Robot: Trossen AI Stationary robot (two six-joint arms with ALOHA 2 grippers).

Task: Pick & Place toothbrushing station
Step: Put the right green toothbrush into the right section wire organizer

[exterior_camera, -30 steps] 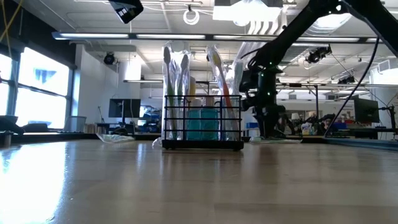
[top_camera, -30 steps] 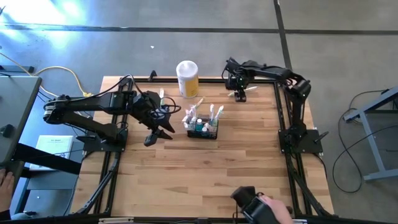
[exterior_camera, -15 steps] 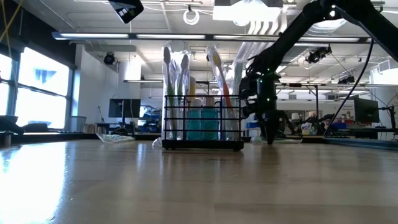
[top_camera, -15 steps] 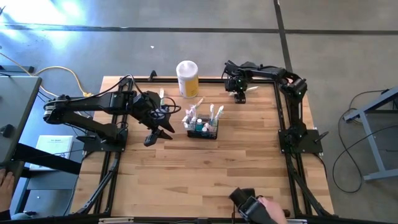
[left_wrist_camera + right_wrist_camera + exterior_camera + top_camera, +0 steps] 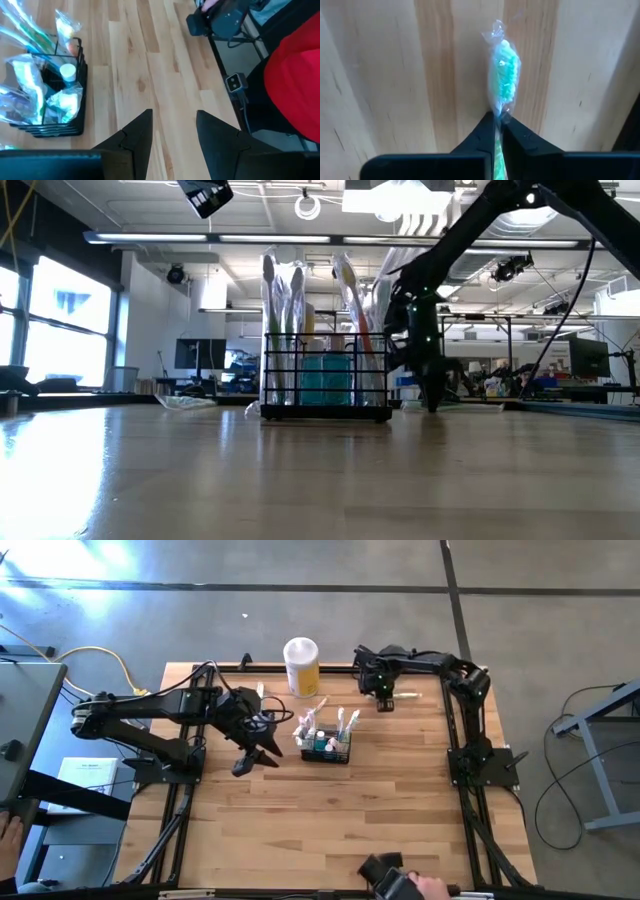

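Pinching a wrapped toothbrush point(image 5: 504, 75), the right end effector point(image 5: 383, 700) sits upper right of the toothbrushing station point(image 5: 327, 743); left end effector point(image 5: 255, 757) half-open, nearer.

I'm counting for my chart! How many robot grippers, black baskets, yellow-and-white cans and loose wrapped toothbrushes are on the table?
Robot grippers: 2 (left gripper, right gripper)
Black basket: 1
Yellow-and-white can: 1
Loose wrapped toothbrushes: 2
Total: 6

Black wire basket point(image 5: 325, 747) with a teal bottle point(image 5: 325, 378) inside — pale striped wood table point(image 5: 300, 830), yellow-and-white canister point(image 5: 301, 666), green-bristled toothbrush point(image 5: 504, 75) in clear wrap.
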